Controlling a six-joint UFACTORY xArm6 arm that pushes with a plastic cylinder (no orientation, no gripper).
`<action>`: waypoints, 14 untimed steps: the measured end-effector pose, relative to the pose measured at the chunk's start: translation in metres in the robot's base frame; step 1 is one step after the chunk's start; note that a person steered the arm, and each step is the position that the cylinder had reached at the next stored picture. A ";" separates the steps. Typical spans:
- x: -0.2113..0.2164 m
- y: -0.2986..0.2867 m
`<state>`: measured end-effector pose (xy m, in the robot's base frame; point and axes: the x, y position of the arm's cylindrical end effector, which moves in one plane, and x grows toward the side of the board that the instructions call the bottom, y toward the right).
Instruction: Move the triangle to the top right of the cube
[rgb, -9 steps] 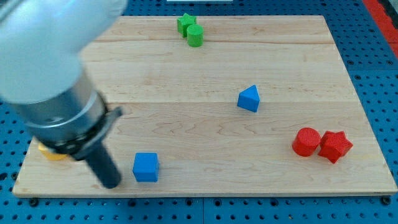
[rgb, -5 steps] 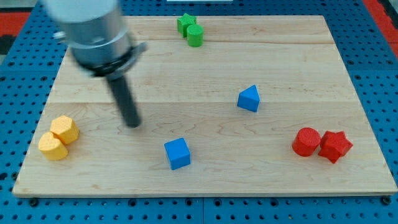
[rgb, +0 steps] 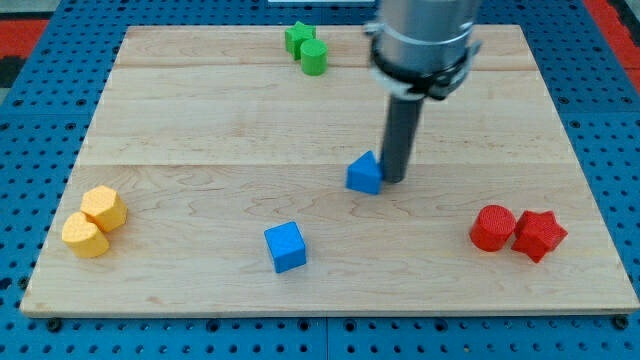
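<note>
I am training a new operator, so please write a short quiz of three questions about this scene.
1. True or false: my tip is at the blue triangle's right side in the view.
2. Which block lies nearest the blue cube? A) red star B) blue triangle C) green cylinder
3. Fill in: the two yellow blocks sit near the view's ______ edge.

Key: 1 true, the tip is close against it. 2 B. 3 left.
</note>
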<state>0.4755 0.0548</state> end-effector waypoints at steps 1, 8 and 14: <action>0.039 -0.044; -0.152 -0.145; -0.122 -0.107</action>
<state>0.3535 -0.0520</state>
